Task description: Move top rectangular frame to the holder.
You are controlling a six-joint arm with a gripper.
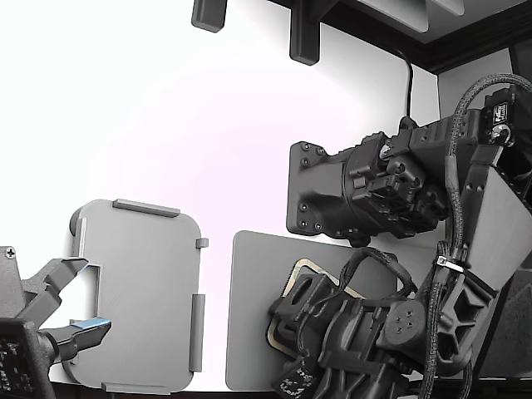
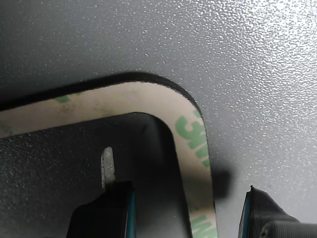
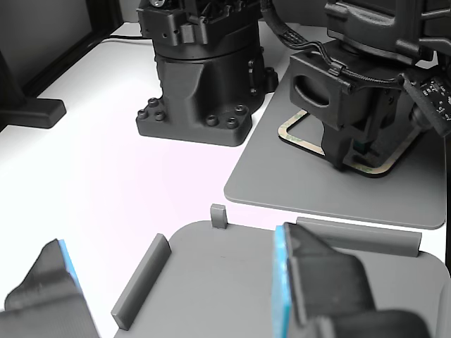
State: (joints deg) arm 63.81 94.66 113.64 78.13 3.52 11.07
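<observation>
Frame (image 2: pixel 190 129) lies flat on the dark mat (image 3: pixel 282 176), one side between the end effector's (image 2: pixel 185 213) parted fingers

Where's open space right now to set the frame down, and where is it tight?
The light grey tray has a bare floor between its raised edge tabs; only the second arm's claw overlaps its near corner. The white tabletop beyond the tray is also open. It is crowded on the dark mat, where the claw straddles the frame's edge beside the arm base.
</observation>
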